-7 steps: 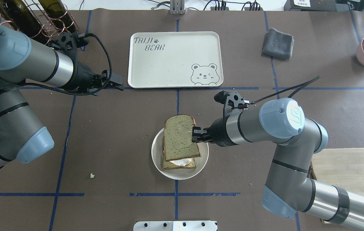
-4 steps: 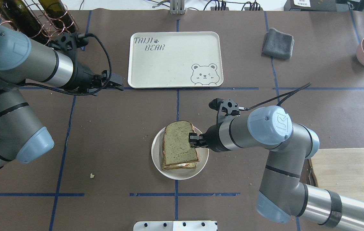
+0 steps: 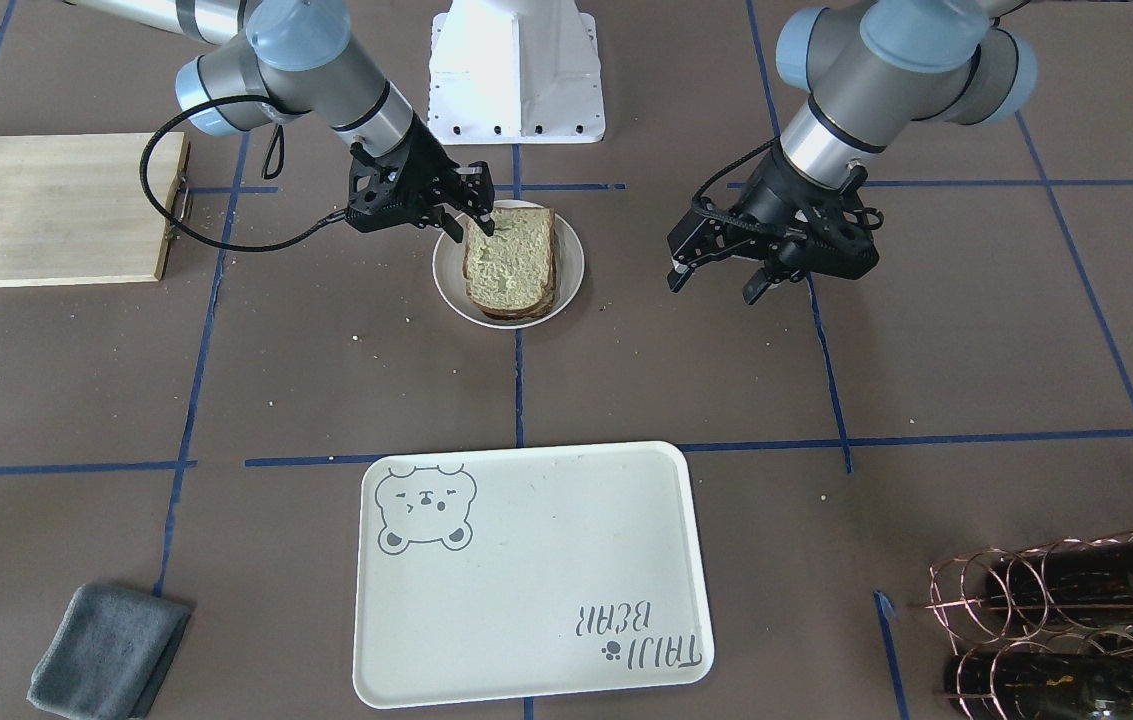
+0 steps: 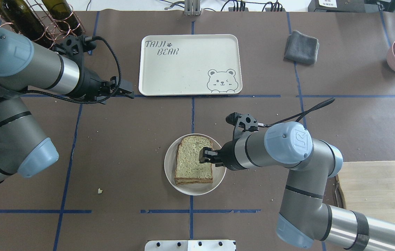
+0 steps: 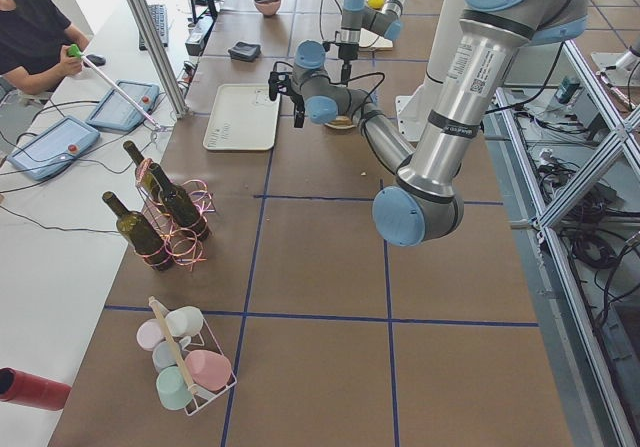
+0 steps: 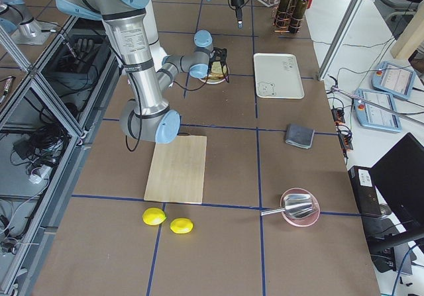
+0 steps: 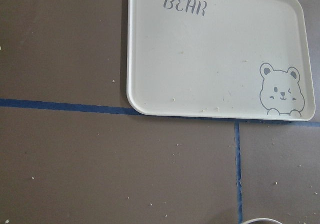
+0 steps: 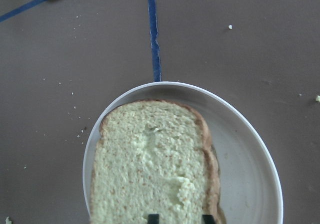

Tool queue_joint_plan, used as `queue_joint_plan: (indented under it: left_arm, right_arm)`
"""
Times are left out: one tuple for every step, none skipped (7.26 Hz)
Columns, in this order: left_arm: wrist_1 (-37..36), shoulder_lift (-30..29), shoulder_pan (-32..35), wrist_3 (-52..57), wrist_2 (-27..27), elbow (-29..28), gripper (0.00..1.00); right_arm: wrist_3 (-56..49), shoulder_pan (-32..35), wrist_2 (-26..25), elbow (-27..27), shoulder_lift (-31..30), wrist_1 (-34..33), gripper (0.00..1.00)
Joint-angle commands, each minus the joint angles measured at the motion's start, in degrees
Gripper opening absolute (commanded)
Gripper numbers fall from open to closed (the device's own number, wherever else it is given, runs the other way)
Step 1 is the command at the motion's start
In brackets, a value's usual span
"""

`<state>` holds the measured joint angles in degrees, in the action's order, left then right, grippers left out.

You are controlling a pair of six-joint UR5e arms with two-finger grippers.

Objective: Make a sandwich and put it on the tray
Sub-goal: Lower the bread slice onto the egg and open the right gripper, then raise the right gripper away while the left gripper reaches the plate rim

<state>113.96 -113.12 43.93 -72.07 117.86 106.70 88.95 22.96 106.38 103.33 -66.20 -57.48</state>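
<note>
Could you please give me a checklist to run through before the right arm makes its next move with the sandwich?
1. Top slice lies flat on the sandwich, edges lined up: ok.
2. Egg between the slices: cannot tell, it is hidden.
3. Sandwich sits inside the plate: ok.
4. Right gripper at the sandwich's edge, grip closed: no, it is opening.
5. Tray has nothing lying on it: ok.
6. Left gripper open, beside the tray, off the plate-to-tray path: ok.
</note>
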Motion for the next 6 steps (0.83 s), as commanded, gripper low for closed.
queue_joint_plan:
  left_arm:
    - [0.04,-0.35,-0.16,-0.17,0.00,-0.26,1.00]
    - [0.04,-0.96,-0.33,-0.43,0.00,-1.04,1.00]
    - [-0.05,-1.40,-1.03,-1.31,0.00,-1.83,1.00]
    - [-0.05,-1.41,-3.21,-1.49,-1.74,-2.54,1.00]
    - [-0.14,-1.49,-7.50,-4.10,-6.72,-2.63,0.93]
    - [-0.14,-2.10,-11.46,-7.08,-9.47,-3.15,0.85]
  right_arm:
    - [0.17,1.55,0.13,1.95,0.19,-4.09,1.00]
    - [-0.53,3.74,1.71,5.10,1.24,-11.53,1.00]
    - [-2.36,7.77,5.55,8.09,2.81,-21.52,1.00]
    - [-8.65,10.16,6.11,10.55,3.09,-30.76,1.00]
    - [-17.41,12.96,6.46,12.84,3.18,-39.47,1.00]
    - [-24.72,15.95,7.25,13.56,2.83,-44.16,1.00]
